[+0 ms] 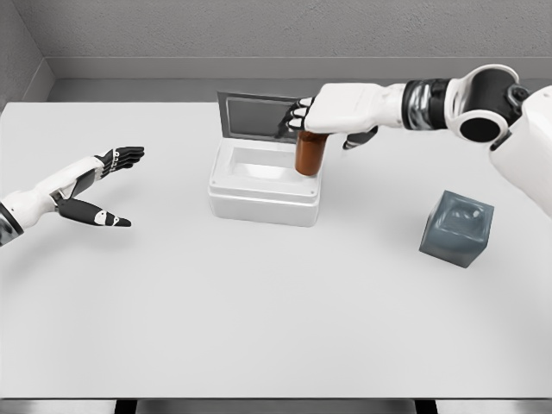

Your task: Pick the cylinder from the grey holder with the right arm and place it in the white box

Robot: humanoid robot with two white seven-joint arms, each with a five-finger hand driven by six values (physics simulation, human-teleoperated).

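I have the right hand opening above the brown cylinder, thumb and fingers held away from it, and the cylinder is upright over the right edge of the white box. Its lower end looks level with the box rim, maybe just past it; from the head view I cannot tell whether it is inside the cavity or riding on the right wall. The grey holder sits well apart to the right, with nothing in it.

To do this step well, I judge I should nudge the cylinder a little left, towards the middle of the opening, so the base clears the rim instead of catching and tipping. I want it kept vertical, and the hand drawn away only once the base is seated. The box's raised grey lid stands just behind the hand, so I would avoid pushing backwards.

My left hand idles at the left with fingers spread, holding nothing.

The surface is plain white and flat, backed by grey walls that meet it along a low ledge.
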